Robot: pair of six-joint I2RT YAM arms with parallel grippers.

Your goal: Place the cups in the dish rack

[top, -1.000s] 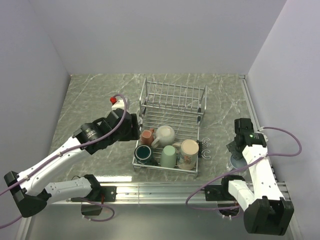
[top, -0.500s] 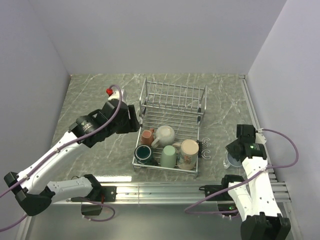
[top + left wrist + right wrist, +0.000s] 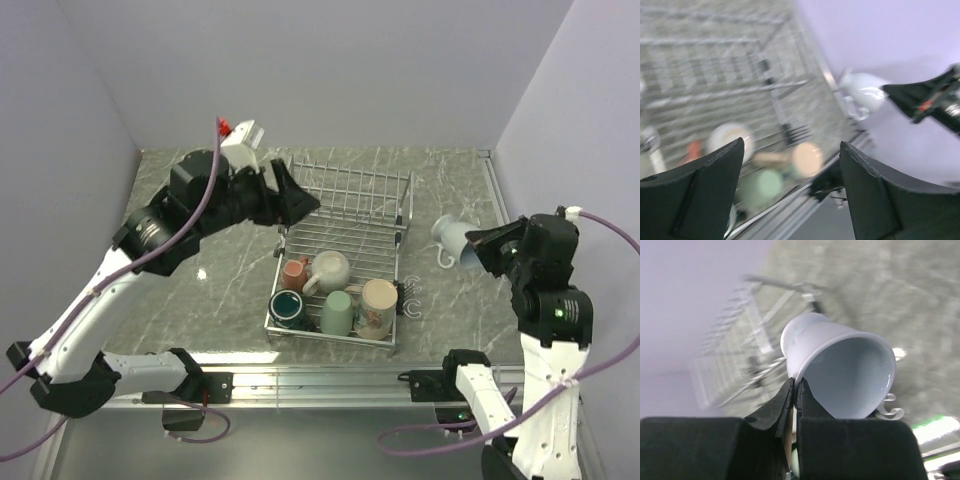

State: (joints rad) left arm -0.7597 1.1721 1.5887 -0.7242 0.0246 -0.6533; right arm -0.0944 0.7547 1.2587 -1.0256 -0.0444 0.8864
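The silver wire dish rack point(image 3: 345, 178) stands mid-table, blurred in the left wrist view point(image 3: 715, 75) and the right wrist view point(image 3: 740, 335). In its base sit the salmon-red cup point(image 3: 294, 272), cream-white cup point(image 3: 330, 268), dark teal cup point(image 3: 287, 306), light green cup point(image 3: 338, 312) and tan cup point(image 3: 378, 305). My right gripper point(image 3: 472, 248) is shut on the rim of the pale blue cup point(image 3: 450, 235) point(image 3: 840, 370), held tilted in the air right of the rack. It also shows in the left wrist view point(image 3: 865, 92). My left gripper point(image 3: 292, 200) is open and empty above the rack's back-left corner.
Small white curled hooks point(image 3: 412, 298) lie on the marble table just right of the rack. An aluminium rail point(image 3: 330, 378) runs along the near edge. Grey walls close in the back and both sides.
My right gripper has lifted the pale blue cup off the table at the right front and raised it toward the rack. My left arm rose and swung back toward the rack's upright section.
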